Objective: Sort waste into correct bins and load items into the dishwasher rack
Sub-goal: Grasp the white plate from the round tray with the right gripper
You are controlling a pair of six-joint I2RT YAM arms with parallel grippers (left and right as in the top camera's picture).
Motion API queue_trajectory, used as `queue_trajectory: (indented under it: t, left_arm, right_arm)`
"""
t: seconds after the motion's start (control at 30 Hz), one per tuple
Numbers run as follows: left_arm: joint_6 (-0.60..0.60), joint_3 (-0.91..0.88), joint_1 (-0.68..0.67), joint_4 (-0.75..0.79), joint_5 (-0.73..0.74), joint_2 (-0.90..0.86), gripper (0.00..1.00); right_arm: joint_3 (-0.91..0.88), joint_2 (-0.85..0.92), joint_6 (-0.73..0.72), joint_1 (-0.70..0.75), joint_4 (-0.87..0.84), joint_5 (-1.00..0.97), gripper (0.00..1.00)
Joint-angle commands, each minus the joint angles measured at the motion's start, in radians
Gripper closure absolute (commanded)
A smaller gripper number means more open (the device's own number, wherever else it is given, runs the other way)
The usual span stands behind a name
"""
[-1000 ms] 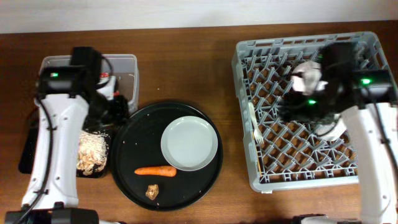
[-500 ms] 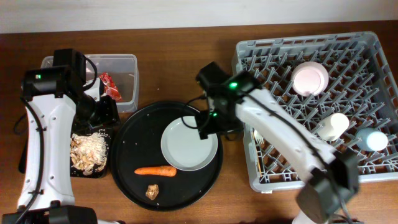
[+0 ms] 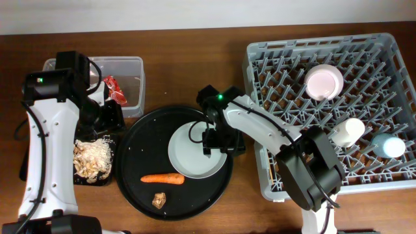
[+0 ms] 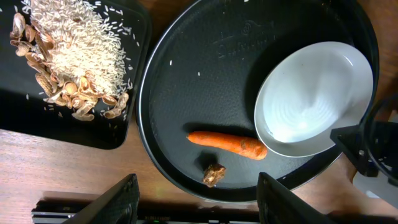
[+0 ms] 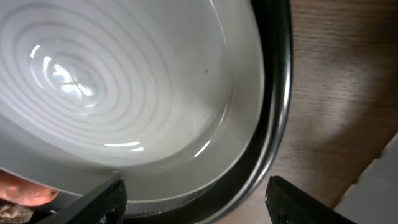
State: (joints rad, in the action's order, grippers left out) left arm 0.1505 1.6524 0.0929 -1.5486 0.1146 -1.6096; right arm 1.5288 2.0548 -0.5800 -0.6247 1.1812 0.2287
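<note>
Overhead and wrist views, plate pick-up. The right gripper (image 3: 218, 138) hangs at frame centre over the right edge of the plate (image 3: 197, 151), which lies flat on the round tray (image 3: 133, 153). In the right wrist view its fingers (image 5: 106, 200) are spread wide with nothing between them. The plate's rim sits close against the tray's raised lip, so there seems little room to slip a finger beneath it.

The step in hand appears to be grasping the plate for the rack (image 3: 312, 40) at right, where the bowl (image 3: 324, 81), white cup (image 3: 351, 130) and blue cup (image 3: 390, 146) already stand. To do it well, one finger should go inside the rim and one outside, closing firmly on the thin edge. The lift should be straight up, since the carrot (image 3: 162, 178) touches the plate's lower edge and could be dragged. The plate is best set on edge between free pegs.

The left gripper (image 4: 199, 205) is likewise wide open and empty, at left above the flat tray (image 3: 77, 181) of scraps. The chunk (image 3: 159, 199) lies below the carrot, and the wrapper (image 3: 117, 90) is in the tub (image 3: 130, 63) at upper left.
</note>
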Motion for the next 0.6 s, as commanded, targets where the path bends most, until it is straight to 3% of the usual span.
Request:
queue_trajectory:
  t: [0.0,0.2,0.3,0.33,0.47,0.57]
  left_arm:
    - [-0.01,0.015,0.005,-0.002,-0.007,0.015,0.4]
    - [-0.01,0.015,0.005,-0.002,-0.007,0.015,0.4]
    - [-0.01,0.015,0.005,-0.003,-0.007,0.015,0.4]
    - [-0.01,0.015,0.005,-0.004,-0.007,0.015,0.4]
    - [-0.01,0.015,0.005,-0.01,-0.007,0.015,0.4]
    - [-0.01,0.015,0.005,-0.013,-0.007,0.015,0.4]
  right_arm:
    - [-0.052,0.011,-0.024,-0.005,-0.049,0.023,0.25]
    - [-0.125,0.011,-0.023,-0.038,-0.182,0.034,0.25]
    - [-0.126,0.011,-0.024,-0.056,-0.207,0.032,0.3]
    - [-0.126,0.011,-0.024,-0.058,-0.214,0.03,0.34]
    - [-0.126,0.011,-0.055,-0.05,-0.221,0.002,0.7]
    - [-0.126,0.011,-0.057,-0.031,-0.225,-0.008,0.89]
